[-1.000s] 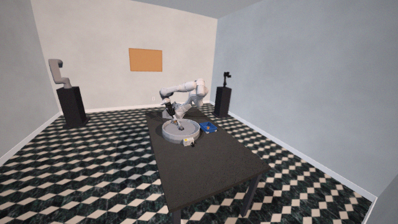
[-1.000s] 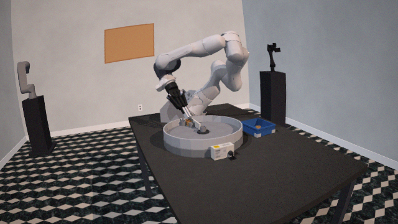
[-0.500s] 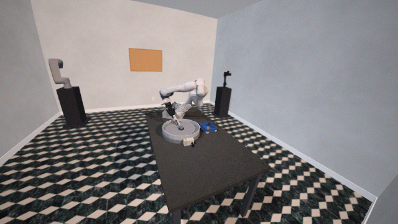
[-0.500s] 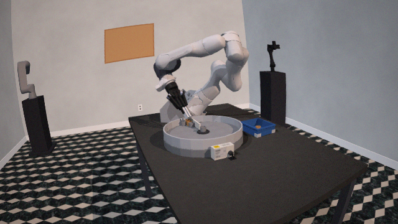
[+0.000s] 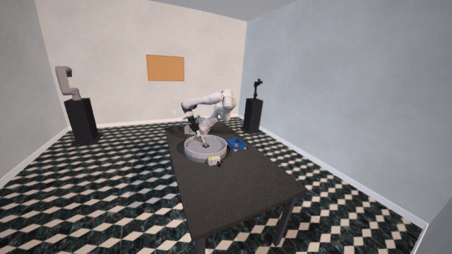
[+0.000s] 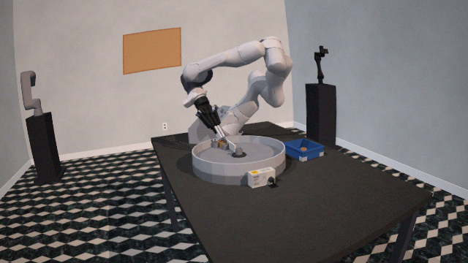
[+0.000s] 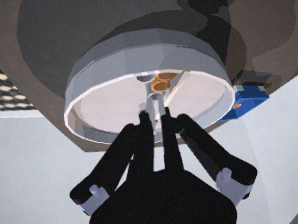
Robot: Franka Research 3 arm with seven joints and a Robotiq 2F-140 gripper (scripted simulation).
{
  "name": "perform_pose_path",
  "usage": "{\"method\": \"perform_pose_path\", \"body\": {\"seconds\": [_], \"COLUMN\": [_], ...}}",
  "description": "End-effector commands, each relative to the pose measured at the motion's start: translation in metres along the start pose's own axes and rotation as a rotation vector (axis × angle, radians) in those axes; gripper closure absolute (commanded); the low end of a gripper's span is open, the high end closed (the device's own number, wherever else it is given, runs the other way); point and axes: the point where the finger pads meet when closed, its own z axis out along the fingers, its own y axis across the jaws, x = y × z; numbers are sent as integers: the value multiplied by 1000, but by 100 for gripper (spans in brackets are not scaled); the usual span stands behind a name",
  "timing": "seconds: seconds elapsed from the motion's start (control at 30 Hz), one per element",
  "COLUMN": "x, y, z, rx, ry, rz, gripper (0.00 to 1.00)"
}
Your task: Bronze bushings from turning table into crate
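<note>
Taking the turning table [image 5: 205, 156] [image 6: 238, 173] [image 7: 150, 44] as landmark: the jaws [image 5: 205, 142] [image 6: 224, 138] slant down inside its wall, pressed nearly together; whether a thin piece sits between them I cannot tell. At least 2 bronze bushings [image 7: 160, 86] lie inside it, close against steel bushings [image 6: 214, 143] [image 7: 145, 78], so the narrow closing probably suits a crowded cluster. Just beside it on the surface [image 5: 240, 183] [image 6: 311, 204] stands the blue crate [image 5: 238, 142] [image 6: 305, 151] [image 7: 252, 102], presumably for a short carry; 1 bronze piece [image 5: 236, 144] [image 6: 303, 149] [image 7: 237, 105] is already inside.
</note>
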Motion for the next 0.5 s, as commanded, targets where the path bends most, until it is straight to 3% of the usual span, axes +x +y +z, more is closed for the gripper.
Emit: {"method": "perform_pose_path", "body": {"seconds": [0.0, 0.47], "x": [3, 8], "y": [0, 0], "z": [5, 10], "rx": [-1, -1], "ry": [1, 1], "rz": [-5, -5], "gripper": [94, 94]}}
